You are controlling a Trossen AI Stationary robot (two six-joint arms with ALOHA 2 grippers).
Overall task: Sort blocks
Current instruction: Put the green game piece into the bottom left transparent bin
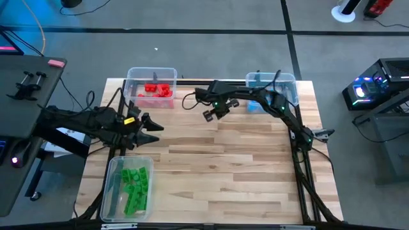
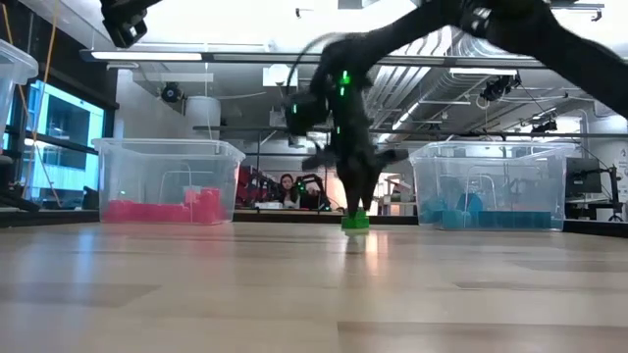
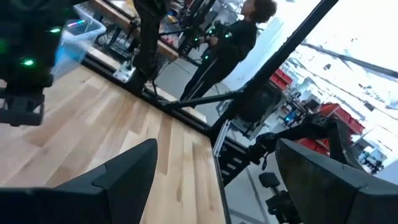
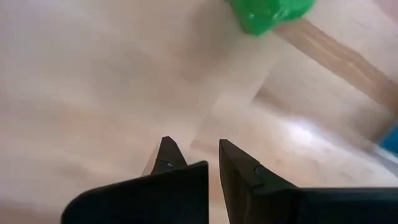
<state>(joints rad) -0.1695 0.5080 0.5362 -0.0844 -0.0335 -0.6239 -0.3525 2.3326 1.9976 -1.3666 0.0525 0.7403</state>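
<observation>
The right gripper [image 2: 355,208] hangs low over the far middle of the wooden table [image 1: 223,172], between the two far bins. Its fingers [image 4: 239,163] are drawn close together with only bare wood showing in the slit between them, so it pinches nothing. A single green block [image 2: 355,221] sits on the table right at the fingertips in the low view, and in the right wrist view that same green block [image 4: 268,12] lies a little ahead of the fingertips, apart from them.

The left gripper [image 1: 153,131] waits over the left side of the table, its fingers [image 3: 118,177] spread wide and empty, pointing across the boards toward the right edge.

The rest of the blocks are already in bins. The red blocks [image 1: 158,90] lie in the clear bin [image 1: 135,73] at the far left. The green blocks [image 1: 135,185] fill the clear bin [image 1: 110,191] at the near left corner. The blue blocks [image 2: 471,216] lie in the clear bin [image 2: 491,155] at the far right (the right arm crosses over it in the high view).

Beyond the table a person [image 3: 233,37] in dark clothes stands in the room.
</observation>
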